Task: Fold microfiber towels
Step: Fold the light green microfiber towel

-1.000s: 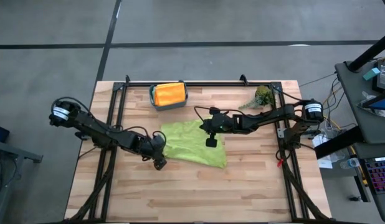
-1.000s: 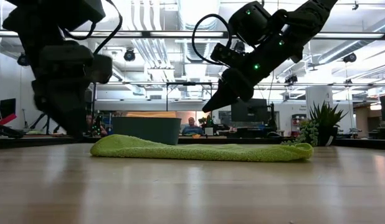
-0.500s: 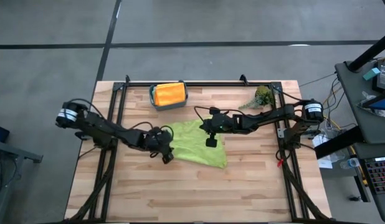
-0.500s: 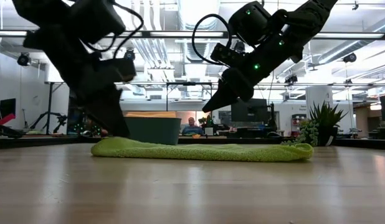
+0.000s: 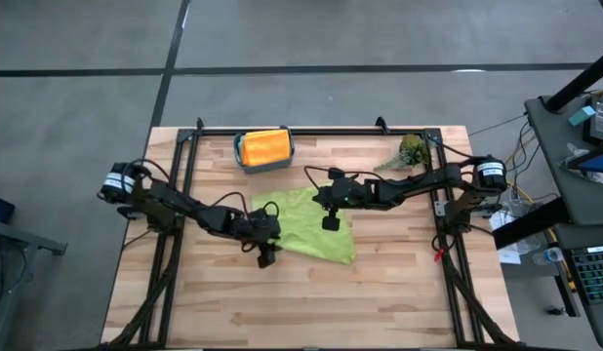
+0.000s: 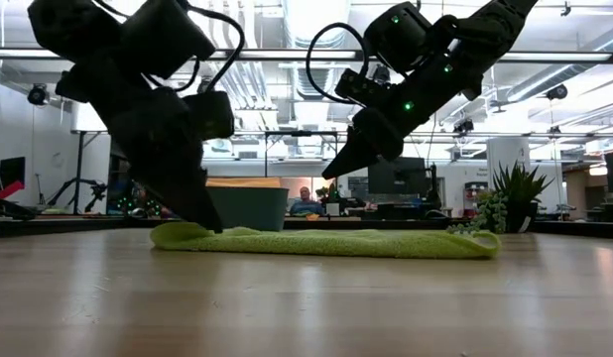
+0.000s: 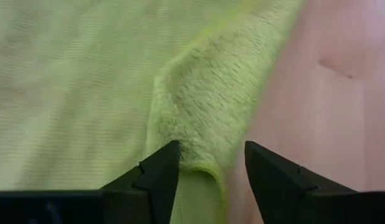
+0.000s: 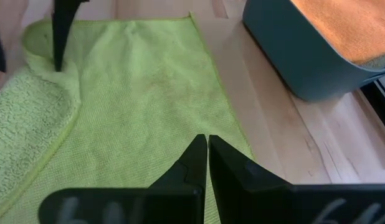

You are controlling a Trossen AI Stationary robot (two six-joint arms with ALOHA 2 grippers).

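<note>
Overhead, the lime green towel (image 5: 306,224) is lying spread in the middle of the wooden table (image 5: 301,302), with my left gripper (image 5: 266,255) sitting at its near left corner and my right gripper (image 5: 331,222) hanging over its right half. The orange towel (image 5: 263,147) is resting inside the teal bin (image 5: 240,161) toward the back of the table, and a plant sprig (image 5: 409,152) is lying near the back right corner.

From table height, my left gripper (image 6: 209,224) is pressing down into one end of the lime green towel (image 6: 331,241), while my right gripper (image 6: 332,175) is hovering clear above the cloth.

Through my left wrist camera, my fingers (image 7: 156,176) are standing apart, straddling a raised, folded-over edge of the lime green towel (image 7: 74,93), not yet clamped on it.

Through my right wrist camera, my fingers (image 8: 190,163) are pressed together with nothing between them, above the flat lime green towel (image 8: 136,99), with the teal bin (image 8: 292,65) just beside its edge.
</note>
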